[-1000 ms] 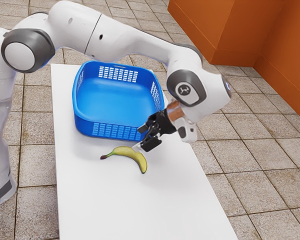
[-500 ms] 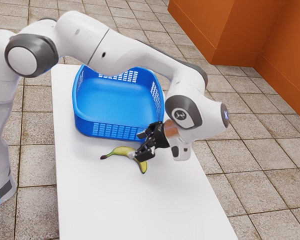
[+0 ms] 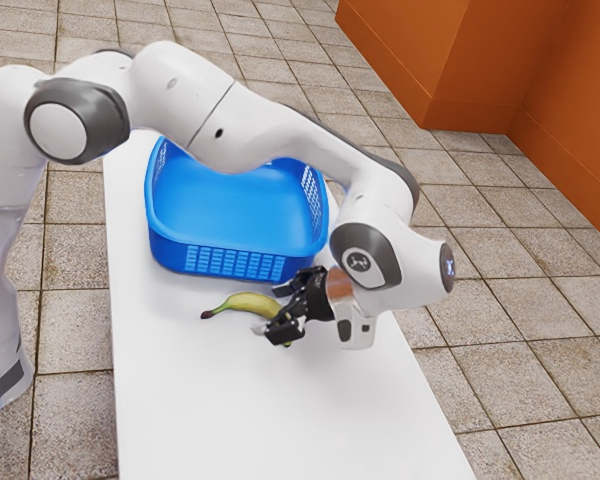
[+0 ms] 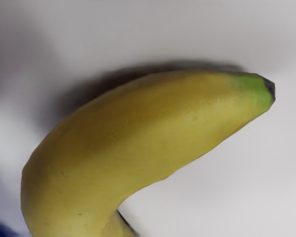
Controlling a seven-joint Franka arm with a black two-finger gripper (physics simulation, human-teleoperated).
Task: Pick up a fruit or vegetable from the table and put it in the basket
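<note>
My black gripper (image 3: 269, 311) is low at the banana's right part in the exterior view, with its fingers apart, so it is open. One finger is on the basket side of the fruit, the other across it. The yellow banana (image 3: 242, 302) lies on the white table, its dark stem toward the exterior view's left and its other end mostly hidden behind the hand. In the wrist view the banana (image 4: 138, 128) is large and close, its green-and-dark tip in sight. The blue basket (image 3: 235, 262) stands just behind the banana, with no fruit visible inside.
The white table (image 3: 230, 410) extends toward the exterior view's lower edge. The basket's near wall rises close beside my hand. Tiled floor (image 3: 510, 350) surrounds the table, and an orange wall (image 3: 460, 70) stands farther off.
My hand has come down and toward the exterior view's lower edge, from beside the basket to around the banana's right part. The banana and basket have not moved.
</note>
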